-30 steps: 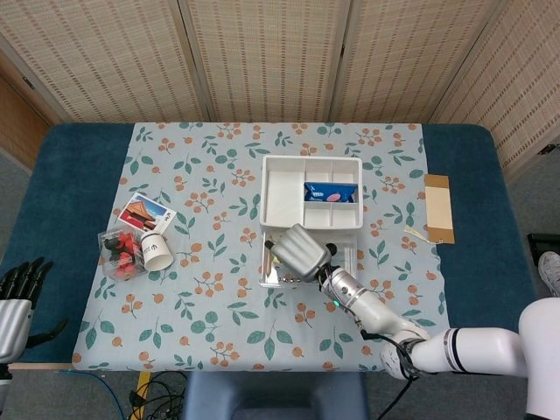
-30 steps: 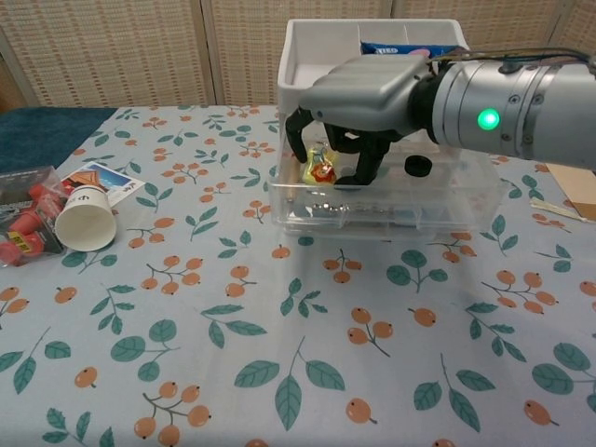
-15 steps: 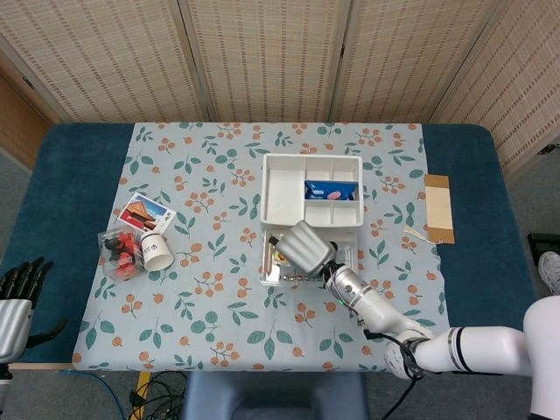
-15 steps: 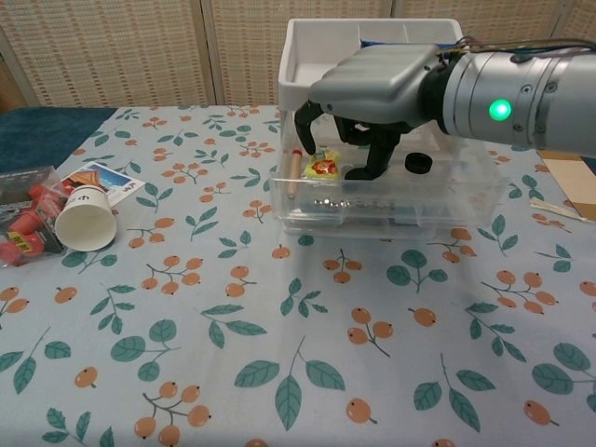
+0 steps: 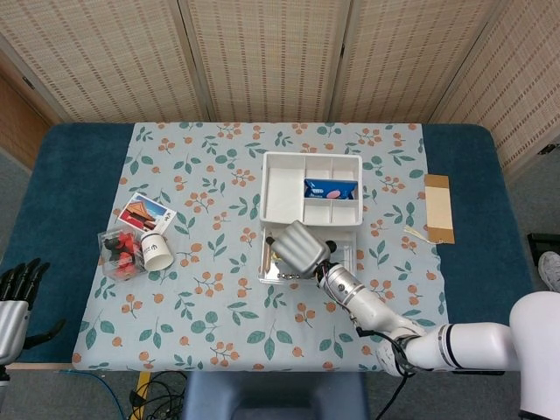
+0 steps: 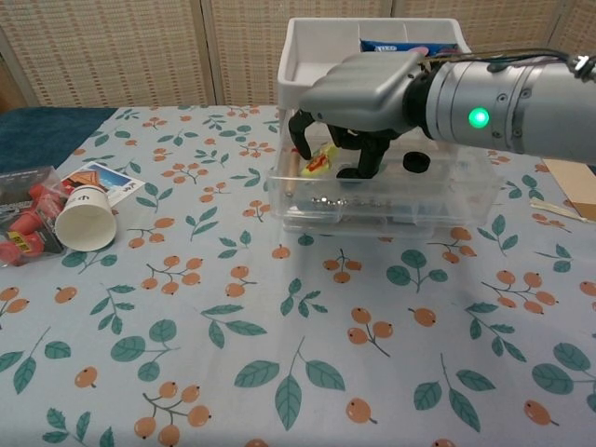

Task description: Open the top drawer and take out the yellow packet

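The clear top drawer [image 6: 400, 199] stands pulled out toward me, its front wall near the table's middle. My right hand [image 6: 358, 93] arches over the drawer's left part, fingers curled down inside. The yellow packet [image 6: 318, 162] sits tilted between those fingers, not yet pinched but raised on one end. In the head view the right hand [image 5: 300, 248] covers the drawer [image 5: 346, 255], and the packet is hidden. My left hand [image 5: 16, 302] hangs off the table's front left corner, fingers apart and holding nothing.
A white divided tray [image 5: 284, 194] with a blue packet [image 5: 331, 190] tops the drawer unit. A wooden stick [image 6: 291, 173] and a black disc [image 6: 416, 164] lie in the drawer. A paper cup [image 6: 84, 216], a clear box of red items [image 6: 19, 223] and a card [image 5: 146, 213] lie left.
The right hand's fingers closed in on the yellow packet, which now leans tilted between them. The left hand stayed where it was.
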`<state>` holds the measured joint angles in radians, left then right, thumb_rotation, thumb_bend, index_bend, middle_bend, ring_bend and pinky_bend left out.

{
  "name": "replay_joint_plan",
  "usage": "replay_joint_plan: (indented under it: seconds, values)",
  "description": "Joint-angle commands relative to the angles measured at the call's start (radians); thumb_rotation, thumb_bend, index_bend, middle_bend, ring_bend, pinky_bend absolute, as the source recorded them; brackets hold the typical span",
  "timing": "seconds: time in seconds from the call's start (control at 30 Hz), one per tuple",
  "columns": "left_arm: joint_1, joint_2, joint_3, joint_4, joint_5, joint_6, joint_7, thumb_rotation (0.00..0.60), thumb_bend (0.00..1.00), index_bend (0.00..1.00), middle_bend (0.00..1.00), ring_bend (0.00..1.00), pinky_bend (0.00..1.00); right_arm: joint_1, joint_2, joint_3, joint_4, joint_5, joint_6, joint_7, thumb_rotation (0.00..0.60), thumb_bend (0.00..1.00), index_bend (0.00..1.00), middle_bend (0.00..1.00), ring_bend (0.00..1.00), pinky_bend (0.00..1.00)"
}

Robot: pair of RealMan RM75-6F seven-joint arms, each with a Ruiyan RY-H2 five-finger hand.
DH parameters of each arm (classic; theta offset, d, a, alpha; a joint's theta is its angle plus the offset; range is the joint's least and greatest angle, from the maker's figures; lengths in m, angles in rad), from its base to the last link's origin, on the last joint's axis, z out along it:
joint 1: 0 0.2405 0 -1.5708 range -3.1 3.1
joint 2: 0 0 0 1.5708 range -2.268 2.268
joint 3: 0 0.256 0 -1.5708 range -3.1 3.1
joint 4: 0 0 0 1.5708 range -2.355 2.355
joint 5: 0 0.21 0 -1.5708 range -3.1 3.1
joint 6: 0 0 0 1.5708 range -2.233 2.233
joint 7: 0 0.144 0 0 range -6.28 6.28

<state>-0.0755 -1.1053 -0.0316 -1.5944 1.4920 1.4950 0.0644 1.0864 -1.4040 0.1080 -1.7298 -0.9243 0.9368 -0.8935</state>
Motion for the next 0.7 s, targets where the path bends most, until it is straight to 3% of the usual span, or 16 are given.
replay_joint_plan:
  seconds: [0.03, 0.3, 0.7]
  values:
    - [0.0, -0.001, 0.0, 0.001, 0.001, 0.0, -0.001, 0.6, 0.19, 0.07, 0.06, 0.03, 0.07, 0.0, -0.001, -0.003, 0.001, -0.001, 0.004, 0.0, 0.6, 0.42, 0.38, 0.95, 1.0, 1.0]
    - [0.0, -0.004, 0.0, 0.005, 0.0, -0.001, -0.002, 0.6, 0.19, 0.07, 0.06, 0.03, 0.07, -0.007, -0.011, -0.01, 0.013, -0.037, 0.025, 0.022, 0.6, 0.5, 0.5, 0.96, 1.0, 1.0]
    - [0.001, -0.002, -0.001, 0.007, 0.004, 0.002, -0.008, 0.6, 0.19, 0.07, 0.06, 0.03, 0.07, -0.077, 0.065, -0.012, -0.088, -0.171, 0.128, 0.097, 0.6, 0.51, 0.53, 0.96, 1.0, 1.0]
